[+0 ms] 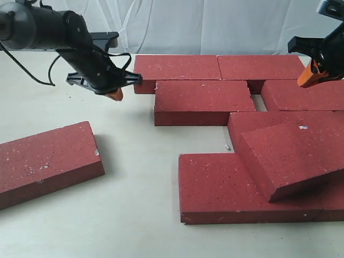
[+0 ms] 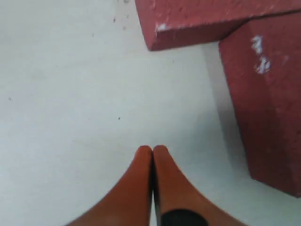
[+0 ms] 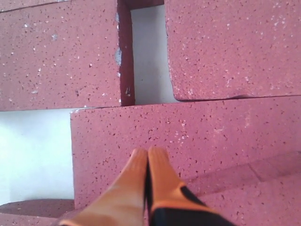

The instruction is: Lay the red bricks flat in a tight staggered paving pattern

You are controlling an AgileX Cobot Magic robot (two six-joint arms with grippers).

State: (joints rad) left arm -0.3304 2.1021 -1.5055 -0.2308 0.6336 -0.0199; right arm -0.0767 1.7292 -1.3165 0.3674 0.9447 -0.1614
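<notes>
While the tilted brick [image 1: 287,158] rests on the front row [image 1: 215,188] at right, level it first.
L gripper [image 1: 114,95] & R gripper [image 1: 310,80] closed, empty; suggest open R, grip long sides. Spare brick [image 1: 45,161] lies well apart, left.

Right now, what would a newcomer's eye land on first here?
One tilted brick lies propped on the laid bricks at front right. A lone brick lies apart at far left. The left tool and right tool hang shut and empty at back left and back right.
</notes>
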